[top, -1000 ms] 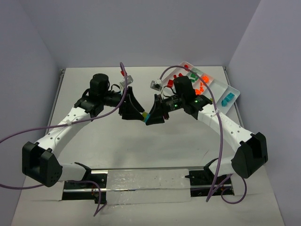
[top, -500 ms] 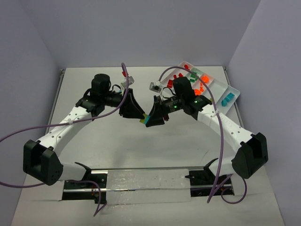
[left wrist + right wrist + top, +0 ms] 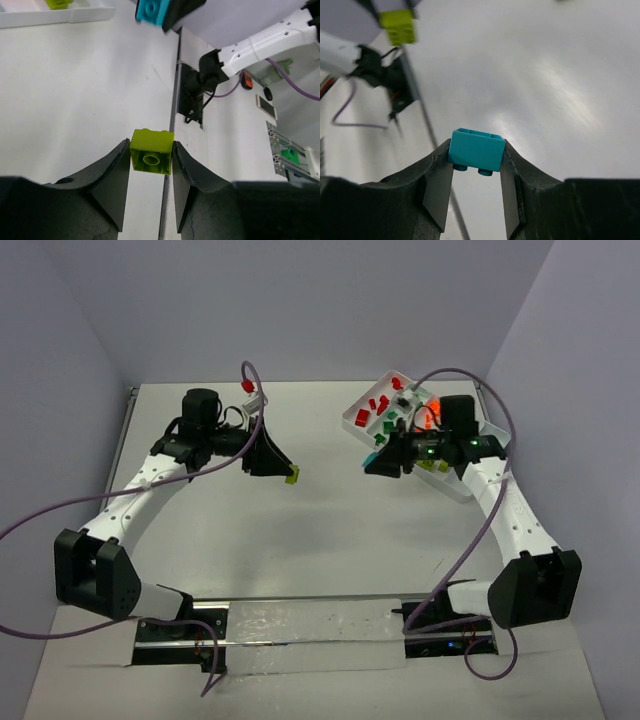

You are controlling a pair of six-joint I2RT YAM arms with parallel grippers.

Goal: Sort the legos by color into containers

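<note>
Across mid-frame in the top view, your arms have pulled apart: left jaws half-closed on the yellow-green brick (image 3: 292, 477), right jaws likewise on the cyan brick (image 3: 370, 457), now beside the tray (image 3: 350, 420) at upper right. Separated, each brick can be sorted by colour.

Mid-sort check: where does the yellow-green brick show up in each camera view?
Top external: yellow-green brick left of centre, at the tip of the left gripper.
Left wrist: centre, clamped in its own jaws.
Right wrist: top left corner.
Shared landmark: the cyan brick held by the right gripper.
</note>
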